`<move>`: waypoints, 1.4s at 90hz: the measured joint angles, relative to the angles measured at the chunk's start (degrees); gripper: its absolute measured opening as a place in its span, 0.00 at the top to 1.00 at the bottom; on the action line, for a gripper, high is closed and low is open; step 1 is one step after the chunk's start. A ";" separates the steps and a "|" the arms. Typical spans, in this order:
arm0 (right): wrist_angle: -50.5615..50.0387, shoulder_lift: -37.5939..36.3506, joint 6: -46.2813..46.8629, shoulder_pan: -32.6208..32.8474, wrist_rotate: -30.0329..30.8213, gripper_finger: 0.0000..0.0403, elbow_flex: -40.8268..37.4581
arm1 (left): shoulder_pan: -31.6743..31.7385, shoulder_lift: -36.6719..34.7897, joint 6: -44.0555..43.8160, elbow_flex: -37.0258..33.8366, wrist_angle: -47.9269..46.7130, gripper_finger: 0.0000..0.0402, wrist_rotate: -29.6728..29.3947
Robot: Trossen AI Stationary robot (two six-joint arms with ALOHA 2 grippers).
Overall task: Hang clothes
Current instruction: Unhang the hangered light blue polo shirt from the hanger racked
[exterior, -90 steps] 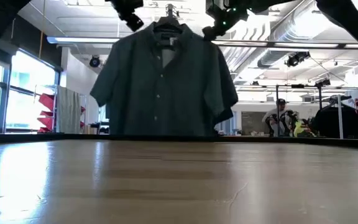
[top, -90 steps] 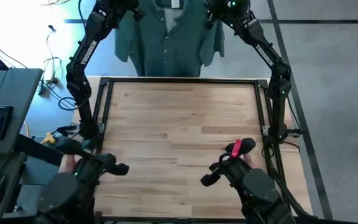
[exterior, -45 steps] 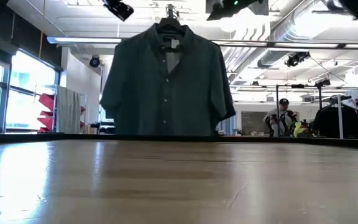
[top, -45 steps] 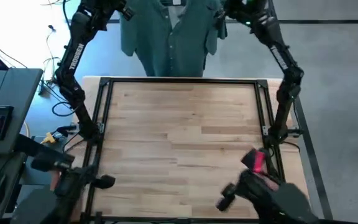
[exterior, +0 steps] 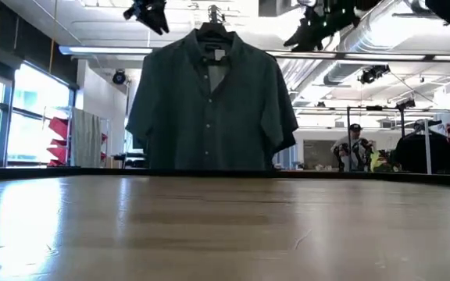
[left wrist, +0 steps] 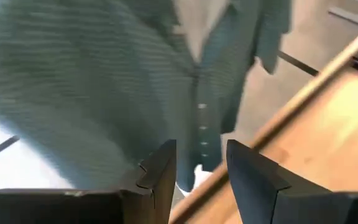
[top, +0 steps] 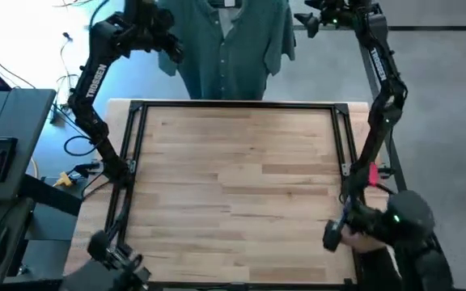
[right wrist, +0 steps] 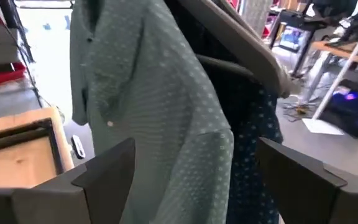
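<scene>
Both arms are drawing back from the teal shirt (top: 226, 44) since a moment ago. Left gripper (top: 171, 50), fingers slightly parted and holding nothing, is hovering beside the shirt's shoulder. Right gripper (top: 303, 19), fingers spread wide and empty, is hanging off the other shoulder. Beyond the table's (top: 233, 190) far edge, the shirt is hanging on a hanger (exterior: 212, 16), with a navy dotted shirt (right wrist: 260, 149) behind it.

The high view looks straight down on the whole table (top: 241, 186). The low view sits at tabletop height, facing level toward 12 o'clock. Both share the teal shirt (exterior: 211, 105) hanging beyond the far edge. Each wrist view looks close at that shirt past its own fingers.
</scene>
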 joint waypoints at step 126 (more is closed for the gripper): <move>22.74 8.14 8.58 11.37 2.67 0.94 -0.18 | -11.23 0.43 -1.64 0.00 2.00 0.71 -6.60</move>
